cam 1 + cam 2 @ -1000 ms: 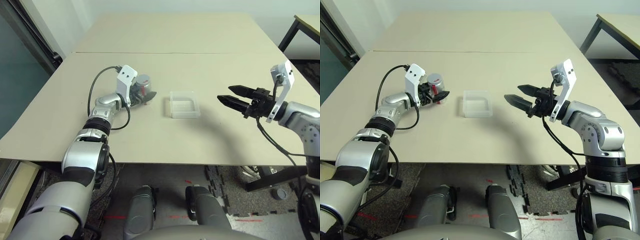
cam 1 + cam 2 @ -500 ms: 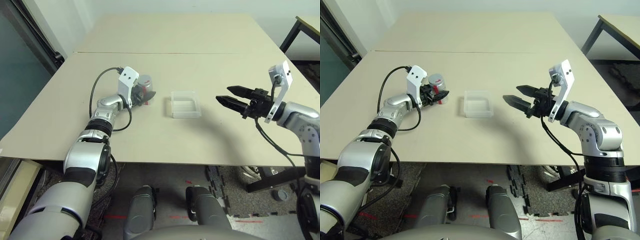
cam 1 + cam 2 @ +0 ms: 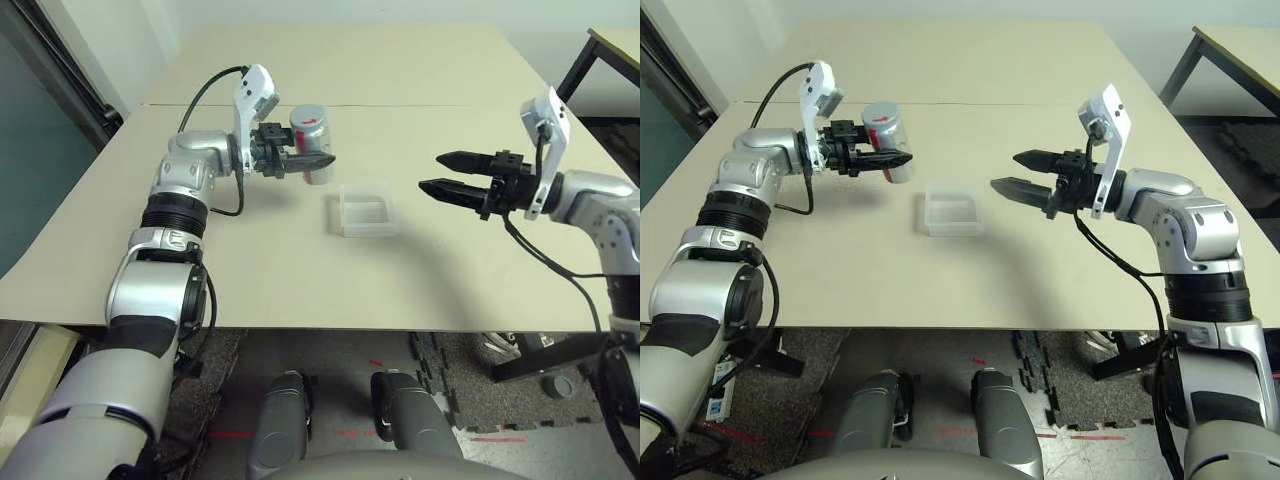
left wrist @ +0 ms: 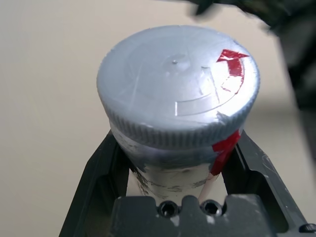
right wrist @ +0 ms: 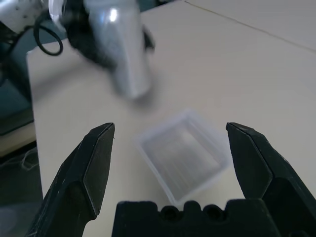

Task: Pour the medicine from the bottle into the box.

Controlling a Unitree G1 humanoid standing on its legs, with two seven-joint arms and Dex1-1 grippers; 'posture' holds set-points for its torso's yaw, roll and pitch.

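Silvery bottle (image 3: 313, 143) between left pincer (image 3: 318, 159) fingers

Two beige tables (image 3: 400, 70) butted along a seam; dark-framed table (image 3: 1240, 50) at right; white wall (image 3: 110, 30); grey interlocking floor mats (image 3: 470, 390).

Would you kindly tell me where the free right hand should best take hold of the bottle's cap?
Probably by the ribbed rim of the grey cap, coming from above: the left hand clamps the bottle lower down, leaving the cap exposed on top. The right hand hangs open nearby.
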